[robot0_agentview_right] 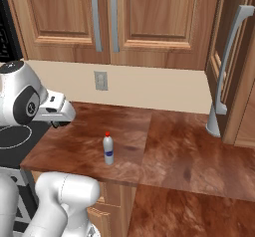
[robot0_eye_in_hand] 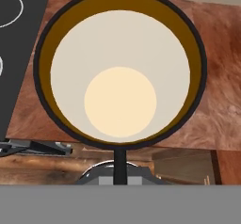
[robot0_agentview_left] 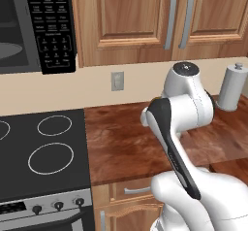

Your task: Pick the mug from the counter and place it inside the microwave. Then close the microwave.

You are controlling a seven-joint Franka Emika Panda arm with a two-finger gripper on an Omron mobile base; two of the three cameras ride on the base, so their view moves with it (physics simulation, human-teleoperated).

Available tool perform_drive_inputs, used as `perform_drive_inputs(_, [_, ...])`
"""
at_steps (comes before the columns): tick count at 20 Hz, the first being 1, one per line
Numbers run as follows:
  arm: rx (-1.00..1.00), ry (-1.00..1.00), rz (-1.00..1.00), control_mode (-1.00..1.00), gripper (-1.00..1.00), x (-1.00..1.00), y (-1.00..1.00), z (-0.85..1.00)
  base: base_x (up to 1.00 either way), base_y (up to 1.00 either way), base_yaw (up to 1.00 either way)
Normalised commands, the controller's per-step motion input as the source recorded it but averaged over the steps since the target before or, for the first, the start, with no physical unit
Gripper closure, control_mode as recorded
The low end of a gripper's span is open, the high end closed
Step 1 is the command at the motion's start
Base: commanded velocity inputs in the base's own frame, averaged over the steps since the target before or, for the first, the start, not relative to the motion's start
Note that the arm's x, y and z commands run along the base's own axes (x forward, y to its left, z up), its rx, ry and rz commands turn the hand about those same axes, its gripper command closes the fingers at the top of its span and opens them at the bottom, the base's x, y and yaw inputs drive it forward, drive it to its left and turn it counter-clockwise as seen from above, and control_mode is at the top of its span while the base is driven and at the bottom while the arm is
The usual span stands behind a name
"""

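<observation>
The gripper (robot0_eye_in_hand: pixel 120 171) is clamped narrow on the handle of the mug (robot0_eye_in_hand: pixel 120 68), held above the counter (robot0_eye_in_hand: pixel 216 77) beside the stove (robot0_eye_in_hand: pixel 21 39). Microwave (robot0_agentview_left: pixel 36 26) button labels are too small to read.

white bottle (robot0_agentview_right: pixel 108 150), stovetop (robot0_agentview_left: pixel 41 150), paper towel roll (robot0_agentview_left: pixel 233 87), wall outlet (robot0_agentview_left: pixel 117 81)

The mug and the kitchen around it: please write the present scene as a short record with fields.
mug: seen from above in the hand view, open top facing the camera, gripped by its handle
gripper: shut on the mug
counter: reddish-brown wood
white bottle: upright on the counter, red cap
microwave: above the stovetop, door state unclear
</observation>
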Motion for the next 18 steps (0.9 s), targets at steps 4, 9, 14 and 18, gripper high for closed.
perform_drive_inputs(4, [0.0,0.0,0.0,-1.0,1.0,0.0,0.0,0.0,0.0,0.0,0.0])
perform_drive_inputs(9, [0.0,0.0,0.0,-1.0,1.0,-0.07,0.0,0.0,0.0,0.0,0.0])
perform_drive_inputs(14, [0.0,0.0,0.0,-1.0,1.0,-0.12,0.0,0.0,0.0,0.0,0.0])
perform_drive_inputs(18, [0.0,0.0,0.0,1.0,1.0,0.0,0.0,0.0,-0.35,0.02,0.0])
